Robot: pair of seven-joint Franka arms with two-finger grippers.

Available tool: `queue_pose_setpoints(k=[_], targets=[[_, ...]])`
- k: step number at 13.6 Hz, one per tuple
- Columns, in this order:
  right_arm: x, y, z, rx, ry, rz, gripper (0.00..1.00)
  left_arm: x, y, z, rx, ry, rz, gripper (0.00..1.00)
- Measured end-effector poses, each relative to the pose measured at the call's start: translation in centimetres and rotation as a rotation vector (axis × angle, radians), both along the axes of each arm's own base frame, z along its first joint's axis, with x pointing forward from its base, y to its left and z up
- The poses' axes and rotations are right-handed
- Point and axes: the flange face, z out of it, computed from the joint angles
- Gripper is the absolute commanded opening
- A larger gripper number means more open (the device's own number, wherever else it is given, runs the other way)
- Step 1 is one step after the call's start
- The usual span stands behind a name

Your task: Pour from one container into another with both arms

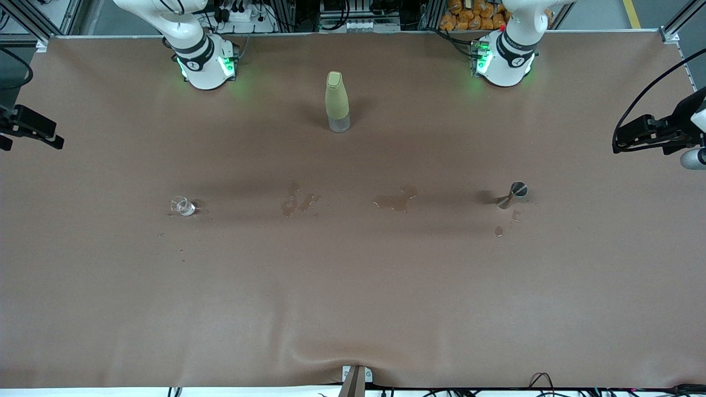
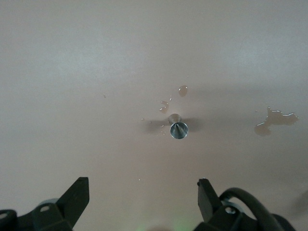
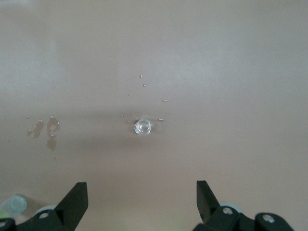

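Observation:
A small clear glass (image 1: 183, 206) (image 3: 143, 126) stands on the brown table toward the right arm's end. A shiny metal measuring cup (image 1: 513, 194) (image 2: 178, 129) stands toward the left arm's end. High over the metal cup hangs my left gripper (image 2: 143, 185), open, nothing between its fingers. My right gripper (image 3: 142, 187) hangs open and empty high over the glass. In the front view the arms' lower parts show, the left arm (image 1: 504, 60) and the right arm (image 1: 204, 60); both hands jut in at the sides of that view.
An olive-green bottle (image 1: 337, 102) (image 3: 13, 204) with a clear base stands between the two arm bases. Wet patches (image 1: 298, 201) (image 1: 396, 199) mark the cloth between the glass and the metal cup. My black grippers (image 1: 27, 129) (image 1: 656, 132) jut in at both table ends.

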Motion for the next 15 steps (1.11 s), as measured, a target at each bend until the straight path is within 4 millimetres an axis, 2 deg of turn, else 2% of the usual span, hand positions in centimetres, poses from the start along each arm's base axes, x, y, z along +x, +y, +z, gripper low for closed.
queue_pose_setpoints(k=[6,15], targets=[[-1.2,-1.4,-0.3,0.006,0.037,0.016,1.00,0.0,-0.1,0.0,0.000,0.001,-0.004,1.00],[-1.2,-1.5,-0.7,0.010,0.044,0.072,1.00,0.0,0.1,0.0,0.000,0.001,-0.001,1.00]])
